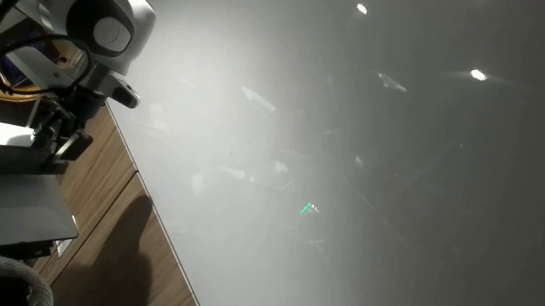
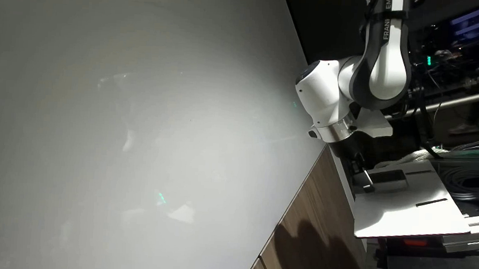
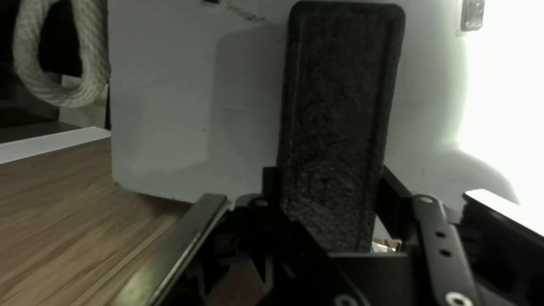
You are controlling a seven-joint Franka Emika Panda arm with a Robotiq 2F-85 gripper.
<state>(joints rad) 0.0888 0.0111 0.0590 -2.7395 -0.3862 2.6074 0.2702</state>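
A long dark grey block [image 3: 340, 85] with rounded corners and a fuzzy, scratched face sits between the fingers of my gripper [image 3: 329, 187] in the wrist view. The fingertips press on its two long sides, near its lower end. In an exterior view the block [image 1: 10, 160] sticks out sideways from the gripper [image 1: 56, 157], over a light grey plate [image 1: 26, 201]. The block's shadow falls on the plate. I cannot tell whether the block touches it. In an exterior view the gripper [image 2: 362, 178] and block [image 2: 389, 176] are small and dark over the plate [image 2: 419, 219].
A large glossy grey-white surface [image 1: 304, 152] with bright reflections fills most of both exterior views. Wood panelling [image 1: 105, 167] borders it beside the plate. A thick pale rope loop [image 3: 91, 55] lies past the plate's edge. Coiled cables [image 2: 468, 181] lie behind the plate.
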